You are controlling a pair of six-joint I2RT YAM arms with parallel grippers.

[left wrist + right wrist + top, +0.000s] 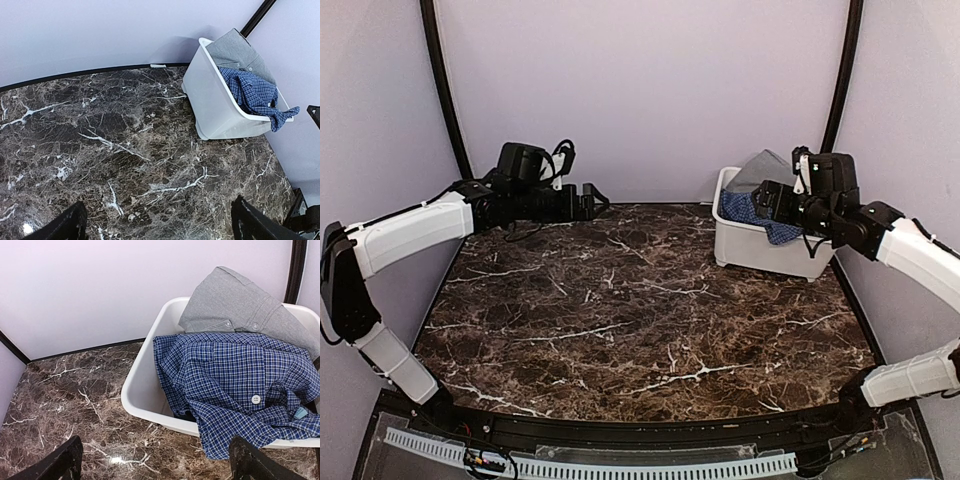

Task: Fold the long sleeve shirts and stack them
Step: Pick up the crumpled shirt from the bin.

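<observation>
Both long sleeve shirts lie crumpled in a white plastic bin (765, 252) at the table's back right. The navy-blue checked shirt (230, 375) with white buttons is on top, and a flap of it hangs over the near rim. The plain grey shirt (235, 300) sticks up behind it against the far wall of the bin (145, 385). My right gripper (156, 460) is open and hovers just before the bin's rim, touching neither shirt. My left gripper (595, 200) is open at the back left, well above the marble, holding nothing. Its wrist view shows the navy shirt (252, 92) and grey shirt (235, 50) from afar.
The dark marble table (620, 300) has a black border. Lilac walls close in behind and at both sides, and black poles stand in the back corners. The bin (210, 100) sits close to the right wall.
</observation>
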